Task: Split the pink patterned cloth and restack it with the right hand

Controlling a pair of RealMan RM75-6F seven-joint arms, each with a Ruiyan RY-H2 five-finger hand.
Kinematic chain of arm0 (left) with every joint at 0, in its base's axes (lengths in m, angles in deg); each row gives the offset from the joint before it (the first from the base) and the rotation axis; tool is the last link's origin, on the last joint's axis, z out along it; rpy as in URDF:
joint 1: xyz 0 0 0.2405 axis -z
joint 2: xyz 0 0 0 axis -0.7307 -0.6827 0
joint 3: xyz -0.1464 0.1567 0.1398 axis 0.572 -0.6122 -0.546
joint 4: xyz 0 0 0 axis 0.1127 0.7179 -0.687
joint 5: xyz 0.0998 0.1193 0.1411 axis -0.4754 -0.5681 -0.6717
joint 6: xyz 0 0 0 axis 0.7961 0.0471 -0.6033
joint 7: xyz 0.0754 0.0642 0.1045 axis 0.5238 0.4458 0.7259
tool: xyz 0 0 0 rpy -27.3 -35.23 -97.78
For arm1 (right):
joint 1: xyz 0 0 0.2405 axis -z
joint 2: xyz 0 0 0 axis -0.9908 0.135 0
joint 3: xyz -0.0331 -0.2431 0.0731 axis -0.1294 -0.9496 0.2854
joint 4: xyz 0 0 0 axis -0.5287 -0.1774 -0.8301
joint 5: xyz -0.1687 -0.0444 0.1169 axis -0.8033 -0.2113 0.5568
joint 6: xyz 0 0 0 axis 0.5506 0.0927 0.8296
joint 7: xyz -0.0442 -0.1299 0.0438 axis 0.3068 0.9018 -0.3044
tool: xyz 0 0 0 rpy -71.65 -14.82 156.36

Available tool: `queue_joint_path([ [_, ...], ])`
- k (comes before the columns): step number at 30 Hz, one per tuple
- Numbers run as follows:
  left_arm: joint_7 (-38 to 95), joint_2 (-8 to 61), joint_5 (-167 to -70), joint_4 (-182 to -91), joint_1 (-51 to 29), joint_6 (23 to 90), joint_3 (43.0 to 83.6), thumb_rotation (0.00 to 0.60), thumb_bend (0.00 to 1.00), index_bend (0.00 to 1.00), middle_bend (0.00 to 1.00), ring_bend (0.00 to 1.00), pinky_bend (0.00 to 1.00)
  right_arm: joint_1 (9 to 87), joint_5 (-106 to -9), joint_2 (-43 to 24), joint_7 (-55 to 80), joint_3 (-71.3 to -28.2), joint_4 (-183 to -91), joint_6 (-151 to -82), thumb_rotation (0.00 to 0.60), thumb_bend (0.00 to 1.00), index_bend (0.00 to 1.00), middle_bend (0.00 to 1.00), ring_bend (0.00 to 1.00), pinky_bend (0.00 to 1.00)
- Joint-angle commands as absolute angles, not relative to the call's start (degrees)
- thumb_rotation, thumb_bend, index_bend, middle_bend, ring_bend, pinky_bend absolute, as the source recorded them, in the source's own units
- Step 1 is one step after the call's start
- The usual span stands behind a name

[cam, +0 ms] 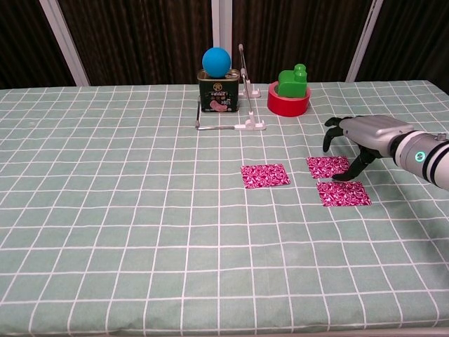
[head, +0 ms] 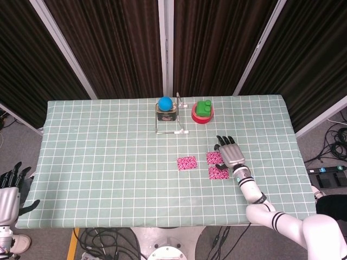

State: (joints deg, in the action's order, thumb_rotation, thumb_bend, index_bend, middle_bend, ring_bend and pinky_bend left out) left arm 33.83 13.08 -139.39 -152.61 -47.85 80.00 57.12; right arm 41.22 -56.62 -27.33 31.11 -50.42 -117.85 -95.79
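cloth pieces: three pink patterned squares lie flat on the table, right of centre. left piece [cam: 265, 175] sits alone; far right piece [cam: 328, 166] and near right piece [cam: 343, 193] sit close, a thin strip of tablecloth between them.
gap: left piece is well apart from the right pair, bare grid between.
right hand [cam: 356, 137]: above the far right piece, fingers spread and curled down, holding nothing. one fingertip [cam: 339, 175] is down at the near right corner of the far right piece; contact likely, can't confirm.
right hand, head view [head: 229, 153]: overlaps the right edge of the far right piece, forearm running toward the table's near right corner.
left hand [head: 12, 187]: off the table's left edge, low, fingers apart, holding nothing.
table [cam: 105, 210]: green checked cloth, wide bare area left and near of the pieces.
right margin: bare grid between the hand and the table's right edge.
back row: can [cam: 218, 93] with blue ball [cam: 217, 60] on top, white stand [cam: 247, 88] beside it, red ring [cam: 287, 104] carrying a green block [cam: 294, 77]. all well behind the pieces.
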Motion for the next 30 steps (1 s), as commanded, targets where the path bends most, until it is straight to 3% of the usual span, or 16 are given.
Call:
queue_joint_path([
  [1,33.6,13.0,-139.4,-152.4,-47.9,80.0,57.1,0.6,0.06,0.18,0.13,0.13,0.15,41.3,-56.7,-27.3,31.1,-50.6,-117.6,-95.8,0.478,0.13,0.31,0.02,0.0,0.0],
  [20,32.9,13.1,-139.5,-151.7,-48.3,80.2,57.1,0.6,0.06,0.18,0.13,0.13,0.15,40.7,-56.5,-29.1,31.8,-50.7,-114.7,-94.7,0.469,0.14,0.31,0.02,0.0,0.0],
  [26,32.8,13.2,-139.6,-151.5,-48.4,80.2,57.1,0.6,0.06,0.18,0.13,0.13,0.15,40.9,-56.4,-29.6,31.7,-50.5,-114.4,-95.2,0.473,0.14,0.41,0.04,0.0,0.0],
  [30,32.9,13.2,-139.5,-151.7,-48.4,80.2,57.1,0.6,0.06,0.18,0.13,0.13,0.15,41.0,-56.8,-29.2,31.2,-50.2,-115.3,-96.0,0.463,0.14,0.42,0.05,0.0,0.0],
])
